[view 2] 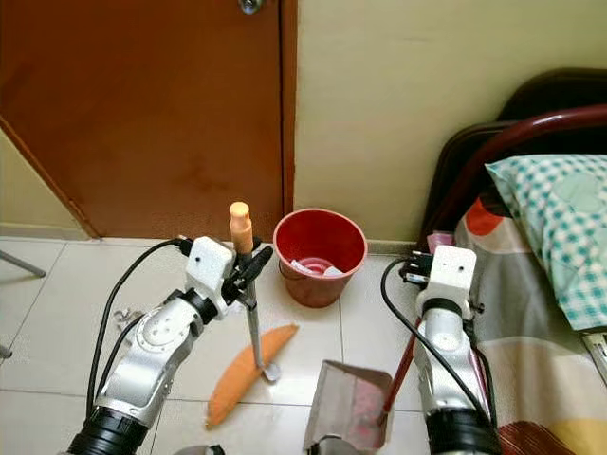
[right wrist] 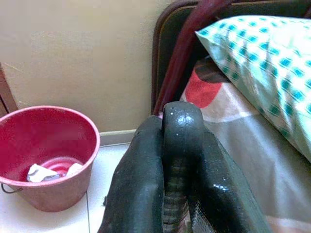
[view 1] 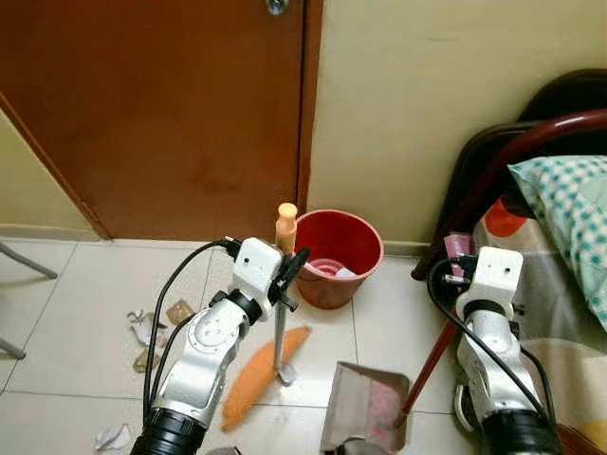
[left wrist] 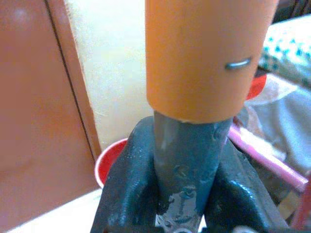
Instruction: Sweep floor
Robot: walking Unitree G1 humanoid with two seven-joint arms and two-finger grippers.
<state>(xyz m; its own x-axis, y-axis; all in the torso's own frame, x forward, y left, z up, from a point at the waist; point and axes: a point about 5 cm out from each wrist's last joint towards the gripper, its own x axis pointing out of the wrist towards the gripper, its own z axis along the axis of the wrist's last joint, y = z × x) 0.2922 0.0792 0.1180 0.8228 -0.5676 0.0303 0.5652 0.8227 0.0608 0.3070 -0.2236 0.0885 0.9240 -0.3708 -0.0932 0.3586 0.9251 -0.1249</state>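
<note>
Left gripper [view 1: 288, 268] clamped on the broom handle [view 1: 281, 313] just under its orange cap [view 1: 286, 226]; handle near vertical, orange broom head [view 1: 261, 374] flat on the tiles. Right gripper [right wrist: 176, 145] closed around the dustpan handle [view 1: 432, 355], dustpan [view 1: 365, 408] tilted beside the bed [view 1: 560, 313]. We see paper scraps [view 1: 144, 327] left, red bucket [view 1: 337, 256] against the wall.

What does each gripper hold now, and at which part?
The left gripper clamps the broom handle just below its orange top cap. The right gripper grips the dustpan handle at its top end.
</note>
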